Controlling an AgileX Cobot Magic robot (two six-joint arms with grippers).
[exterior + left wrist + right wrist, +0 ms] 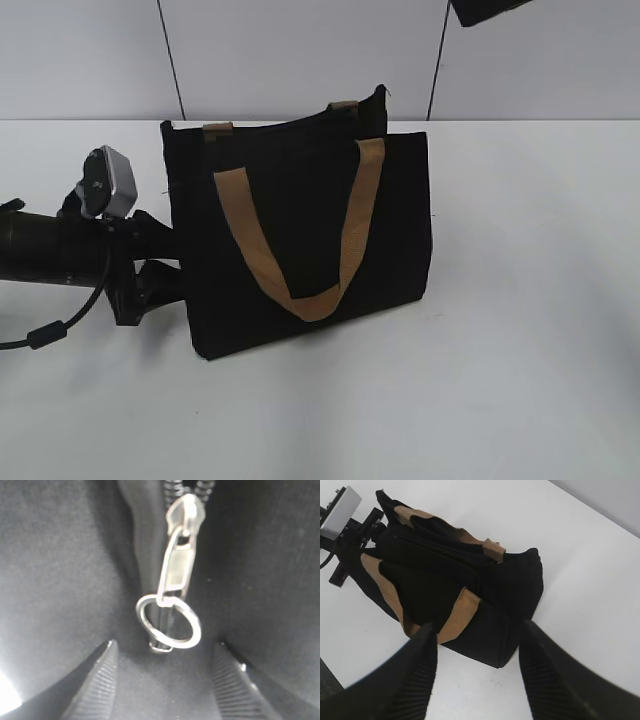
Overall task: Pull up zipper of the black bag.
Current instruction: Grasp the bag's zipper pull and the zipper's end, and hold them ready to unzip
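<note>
1. Zipper (172,587): seen close in the left wrist view, it runs down the black fabric, with a silvery slider near the top edge, a flat metal tab below it and a ring (168,621) at the tab's end.
2. Bag (300,230) stands upright on the white table (520,350), a tan handle (300,235) hanging down its front.
3. Left gripper (162,680) is at the bag's left end in the exterior view. Its jaws are spread apart, one fingertip (95,680) on each side below the ring, holding nothing.
4. Whether the fingertips touch the fabric cannot be told.
5. Right gripper (477,672) hangs above the table, looking down at the bag from well apart. Its jaws are partly open and hold nothing.
6. In the exterior view only a dark piece of the right arm (485,10) shows, at the top edge.
</note>
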